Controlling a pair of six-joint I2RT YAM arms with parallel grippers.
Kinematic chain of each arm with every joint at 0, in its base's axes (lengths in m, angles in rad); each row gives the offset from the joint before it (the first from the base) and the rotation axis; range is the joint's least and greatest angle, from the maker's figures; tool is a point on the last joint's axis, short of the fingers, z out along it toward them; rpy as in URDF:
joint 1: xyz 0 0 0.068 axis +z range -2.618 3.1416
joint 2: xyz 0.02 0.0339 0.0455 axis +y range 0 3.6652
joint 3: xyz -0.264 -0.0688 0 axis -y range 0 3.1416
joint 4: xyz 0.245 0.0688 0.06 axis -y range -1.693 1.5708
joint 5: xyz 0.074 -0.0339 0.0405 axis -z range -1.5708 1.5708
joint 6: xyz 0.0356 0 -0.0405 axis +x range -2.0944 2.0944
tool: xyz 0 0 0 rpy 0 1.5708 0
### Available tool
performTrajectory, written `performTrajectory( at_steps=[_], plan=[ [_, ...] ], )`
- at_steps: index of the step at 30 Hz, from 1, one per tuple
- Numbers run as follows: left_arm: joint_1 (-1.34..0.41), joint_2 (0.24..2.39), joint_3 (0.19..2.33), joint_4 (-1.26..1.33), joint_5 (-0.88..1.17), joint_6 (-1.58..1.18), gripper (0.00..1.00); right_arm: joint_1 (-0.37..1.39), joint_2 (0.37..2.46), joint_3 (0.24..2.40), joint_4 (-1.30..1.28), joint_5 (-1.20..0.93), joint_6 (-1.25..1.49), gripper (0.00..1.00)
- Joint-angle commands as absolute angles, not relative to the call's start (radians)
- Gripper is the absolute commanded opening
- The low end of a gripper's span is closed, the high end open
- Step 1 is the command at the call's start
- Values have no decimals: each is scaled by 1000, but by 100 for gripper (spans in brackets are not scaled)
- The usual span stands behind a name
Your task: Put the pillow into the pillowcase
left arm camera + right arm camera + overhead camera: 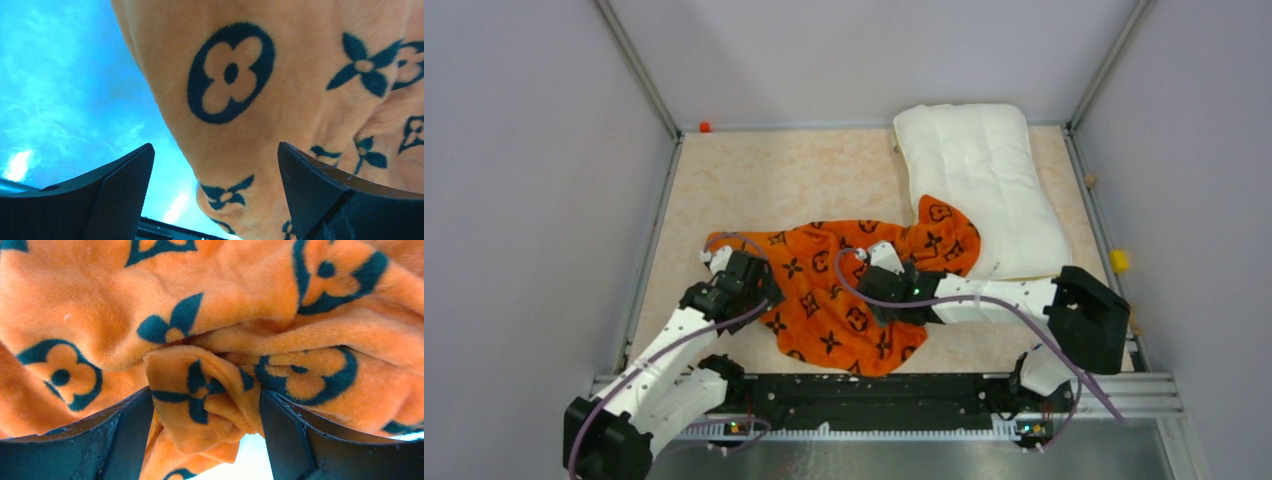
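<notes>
The soft white quilted pillow [984, 180] lies at one o'clock of the floppy orange, black-flowered pillowcase [824, 305]. The left gripper [215, 150] is spread wide. The right gripper [205, 395] is spread around a fold.

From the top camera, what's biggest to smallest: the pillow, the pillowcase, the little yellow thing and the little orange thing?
1. The pillowcase and the pillow: too alike to rank; the pillowcase is crumpled and covers a pillow corner.
2. The yellow thing.
3. The orange thing, a bit smaller.

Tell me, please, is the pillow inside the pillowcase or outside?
Outside. The pillow lies bare at the far right; only a corner of the crumpled pillowcase overlaps its near edge.
</notes>
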State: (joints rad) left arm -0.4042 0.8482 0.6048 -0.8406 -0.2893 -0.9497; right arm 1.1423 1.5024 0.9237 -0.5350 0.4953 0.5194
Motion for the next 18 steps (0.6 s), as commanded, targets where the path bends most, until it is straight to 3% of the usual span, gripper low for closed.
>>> performTrajectory(
  at_steps=[1,3,4,5,6,8,9,10,18],
  plan=[
    [-403,856,510,-629,-215,-961,95,1153,1581,959,-479,517,517,75],
    [-402,872,466,-533,-214,-946,88,1153,1619,986,-505,550,529,74],
    [-402,885,458,-493,-216,-932,78,1152,1628,997,-515,563,533,72],
    [-402,901,459,-459,-221,-920,65,1152,1631,1006,-527,574,536,66],
    [-402,916,474,-457,-234,-910,45,1152,1626,1020,-544,583,540,59],
    [-402,939,544,-501,-278,-873,4,1152,1596,1056,-595,613,555,29],
    [-402,943,589,-536,-315,-850,0,1152,1577,1079,-626,636,560,10],
    [-402,940,636,-575,-348,-826,0,1152,1552,1102,-658,654,563,0],
    [-401,812,1011,-799,-548,-641,0,1152,1285,1365,-859,716,514,0]
  ],
)
